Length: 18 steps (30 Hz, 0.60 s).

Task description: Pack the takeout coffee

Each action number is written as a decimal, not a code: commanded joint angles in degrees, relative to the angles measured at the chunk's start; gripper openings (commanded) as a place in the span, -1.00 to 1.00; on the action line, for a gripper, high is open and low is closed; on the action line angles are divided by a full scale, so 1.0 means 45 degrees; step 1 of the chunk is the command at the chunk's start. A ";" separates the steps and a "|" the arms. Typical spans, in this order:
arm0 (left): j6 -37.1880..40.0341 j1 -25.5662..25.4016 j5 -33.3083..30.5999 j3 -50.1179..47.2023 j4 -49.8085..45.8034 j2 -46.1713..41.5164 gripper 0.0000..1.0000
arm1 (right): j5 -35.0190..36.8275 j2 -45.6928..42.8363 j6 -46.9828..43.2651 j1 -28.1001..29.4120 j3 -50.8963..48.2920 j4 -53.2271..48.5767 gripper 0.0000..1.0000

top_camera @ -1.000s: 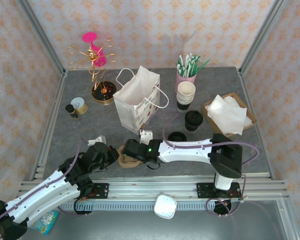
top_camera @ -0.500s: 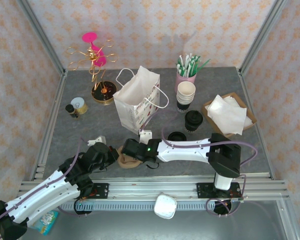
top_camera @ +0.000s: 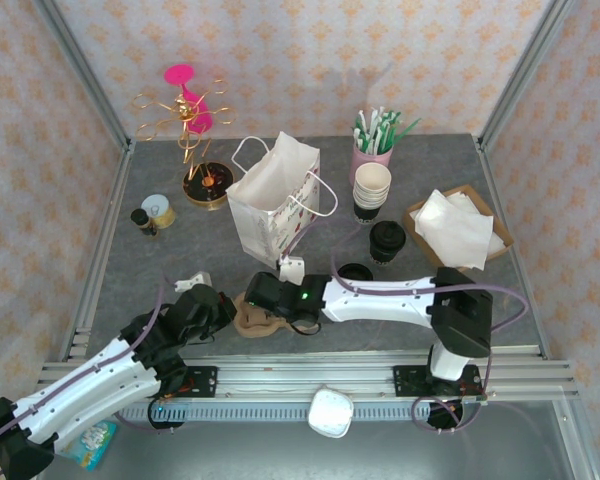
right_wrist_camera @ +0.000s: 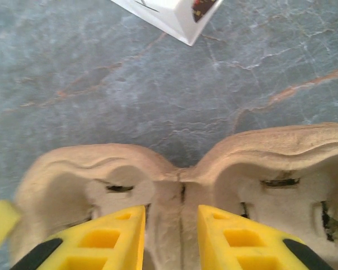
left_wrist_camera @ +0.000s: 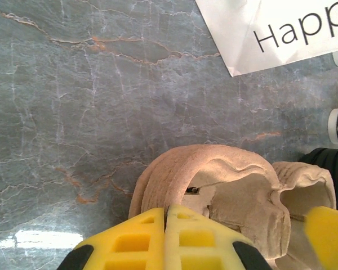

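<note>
The takeout coffee, a black cup with a black lid, stands right of the middle, away from both grippers. A tan pulp cup carrier lies near the front edge. My right gripper reaches it from the right. In the right wrist view, the right gripper has a yellow finger on each side of the ridge between the two wells of the carrier. My left gripper is shut, with its tips at the rim of the carrier.
A white paper bag stands open behind the carrier. A stack of lidless cups, a low pile of black lids, a pink cup of straws and a box of napkins stand at the right. A gold stand and a tin are at the left.
The right gripper's jaws have narrowed onto the carrier's ridge, and the right arm's elbow has shifted slightly right. The left arm has barely moved.
</note>
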 commanded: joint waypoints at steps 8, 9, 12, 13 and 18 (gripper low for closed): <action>0.0552 0.0095 -0.1160 0.0988 -0.0989 0.0636 -0.63 | 0.0329 -0.1749 -0.0223 -0.0134 -0.0288 -0.0339 -0.28; 0.0600 0.0112 -0.1235 0.1155 -0.1168 0.0719 -0.60 | 0.0211 -0.2020 -0.0223 -0.0193 -0.0502 -0.0361 -0.27; 0.0808 0.0119 -0.1529 0.1777 -0.1898 0.0888 -0.54 | -0.0061 -0.3063 -0.0233 -0.0428 -0.1362 -0.0425 -0.20; 0.0882 0.0097 -0.1603 0.1994 -0.2125 0.0940 -0.52 | -0.0225 -0.3491 -0.0314 -0.0544 -0.1795 -0.0333 -0.17; 0.1538 0.0094 -0.0828 0.2976 -0.2104 0.1816 -0.41 | -0.1631 -0.5692 -0.0675 -0.1567 -0.4081 0.0403 0.04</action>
